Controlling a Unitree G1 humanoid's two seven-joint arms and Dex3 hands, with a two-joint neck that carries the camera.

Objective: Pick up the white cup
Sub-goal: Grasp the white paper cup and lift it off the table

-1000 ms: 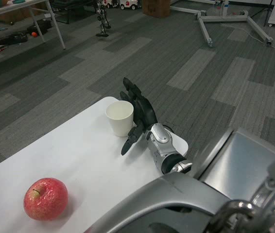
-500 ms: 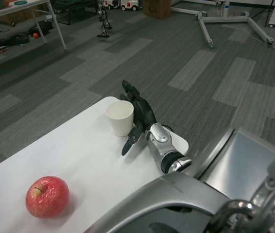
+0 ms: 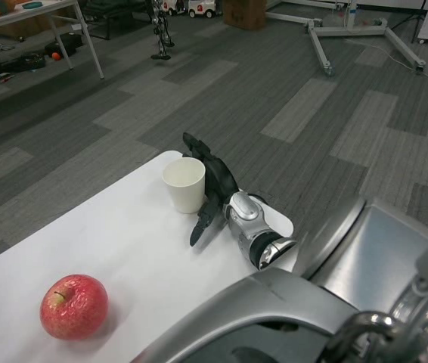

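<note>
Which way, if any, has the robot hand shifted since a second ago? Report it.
Yes. The right robot hand has edged closer against the white cup, judged against the table's far corner.

White cup, red apple, black hand, white table.

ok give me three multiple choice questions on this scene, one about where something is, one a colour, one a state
1. Where is the white cup on the table?
A. near the far corner
B. at the near edge beside the apple
C. lying on the floor

2. What colour is the apple?
A. green
B. red
C. yellow

3. How is the right hand placed?
A. holding the apple
B. flat on the table away from the cup
C. at the cup's right side, fingers spread

Answers: 1 A, the cup stands by the table's far corner. 2 B, its skin is red with pale speckles. 3 C, the black hand stands open at the cup's right side, and the cup is upright on the table.
</note>
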